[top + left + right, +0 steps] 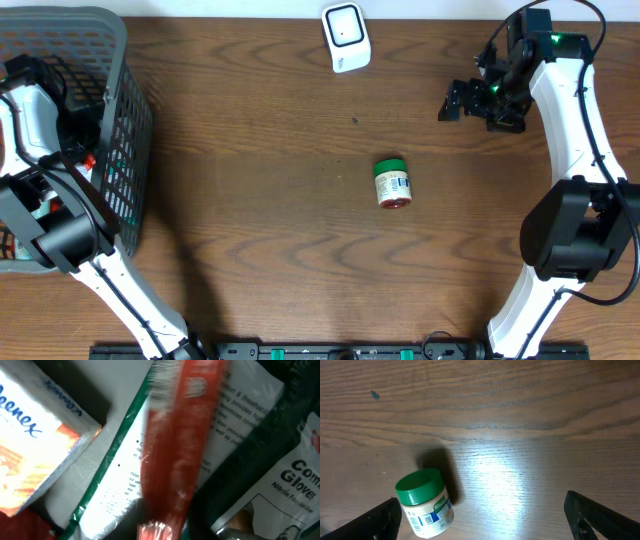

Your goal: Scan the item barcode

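Overhead: jar [392,183], green lid, lies on its side mid-surface [250,200], well apart from the white scanner [346,37] at the far edge. Left arm [30,120] reaches into the basket [125,120]; left gripper is hidden there. Right gripper [475,108] hangs near the far right.

Left wrist: blurred red packet [175,450] fills the centre, between a tissue pack [35,445] and a glove packet [295,485]. Gripper spread or pinching: cannot tell.

Right wrist: fingers [380,517] spread wide, holding nothing; jar at lower left.
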